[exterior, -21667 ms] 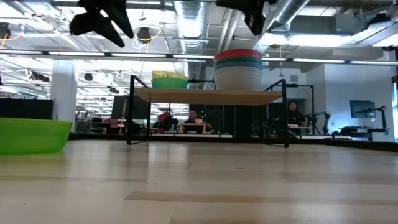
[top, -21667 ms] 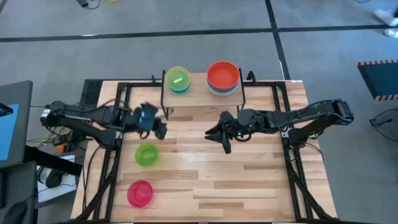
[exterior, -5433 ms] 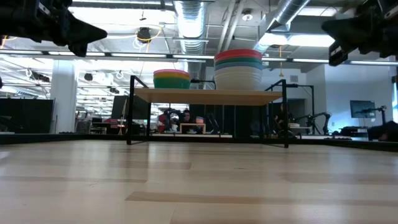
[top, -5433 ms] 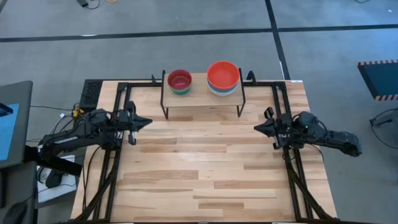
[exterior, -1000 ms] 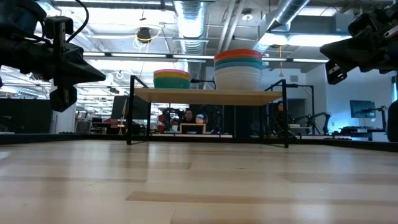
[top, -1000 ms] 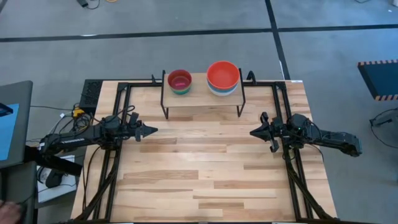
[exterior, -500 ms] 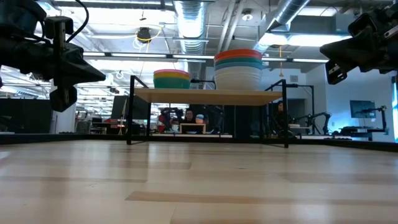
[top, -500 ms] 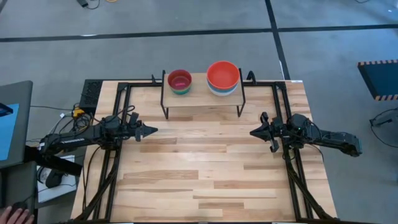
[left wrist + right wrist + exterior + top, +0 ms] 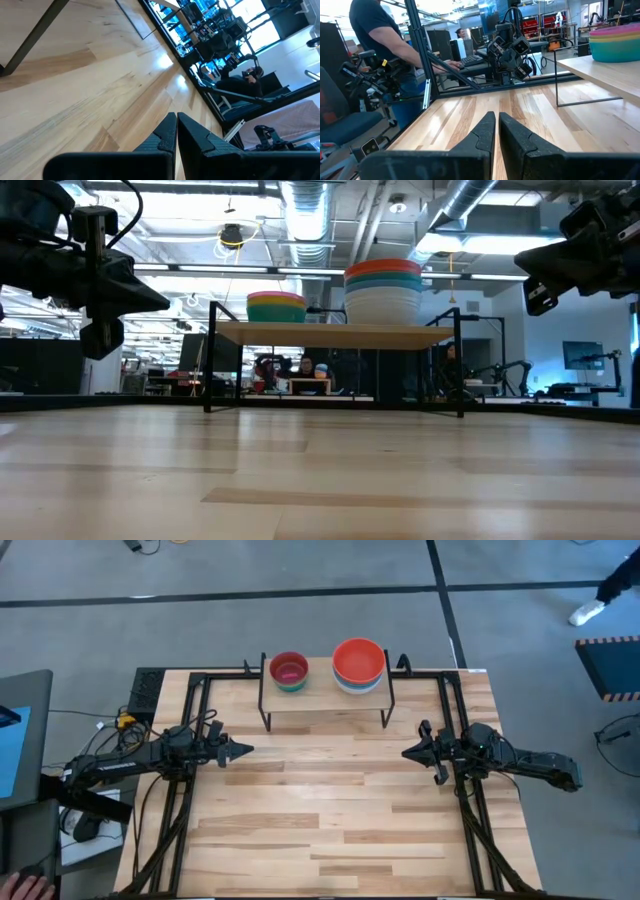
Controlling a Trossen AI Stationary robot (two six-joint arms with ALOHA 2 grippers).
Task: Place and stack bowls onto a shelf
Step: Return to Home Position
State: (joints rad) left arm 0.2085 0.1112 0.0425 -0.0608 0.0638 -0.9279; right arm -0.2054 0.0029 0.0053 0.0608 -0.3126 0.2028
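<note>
The shelf (image 9: 325, 700) stands at the table's far middle on thin black legs. Two bowl stacks rest on its plank top: a small one with a pink bowl on top (image 9: 289, 670) at its left, and a larger one with a red-orange bowl on top (image 9: 358, 662) at its right. The low view shows both stacks, the small one (image 9: 276, 307) and the large one (image 9: 383, 290). My left gripper (image 9: 243, 750) is shut and empty above the table's left side. My right gripper (image 9: 408, 752) is shut and empty above the right side.
Black frame rails (image 9: 183, 790) run along the table's left and right sides. A person (image 9: 385, 35) stands beyond the table's left edge, seen in the right wrist view, and a hand (image 9: 28, 886) shows at the near left corner.
</note>
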